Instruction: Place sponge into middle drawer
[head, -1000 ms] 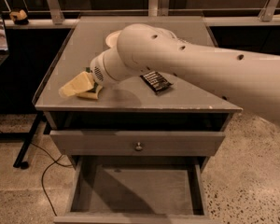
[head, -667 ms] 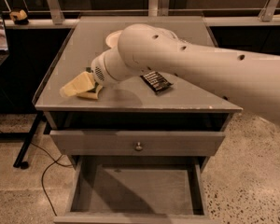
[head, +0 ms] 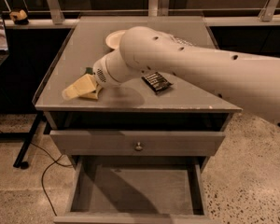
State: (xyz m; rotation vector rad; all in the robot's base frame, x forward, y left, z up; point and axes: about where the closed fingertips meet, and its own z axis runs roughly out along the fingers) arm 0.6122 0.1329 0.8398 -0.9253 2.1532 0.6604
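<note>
The sponge (head: 78, 88) lies on the cabinet top near its front left edge, with a bit of dark green showing. My gripper (head: 94, 82) is right at the sponge, its pale yellow fingers showing left of my white wrist. It is open and does not hold the sponge. The middle drawer (head: 86, 190) is pulled out below, with its flat grey floor bare. My arm reaches in from the right across the cabinet top.
A black snack wrapper (head: 157, 82) lies on the cabinet top (head: 186, 97) right of my wrist. A white plate (head: 113, 39) sits behind my arm. The upper drawer front with its round knob (head: 138, 147) is shut. Cables and a stand leg are on the floor at left.
</note>
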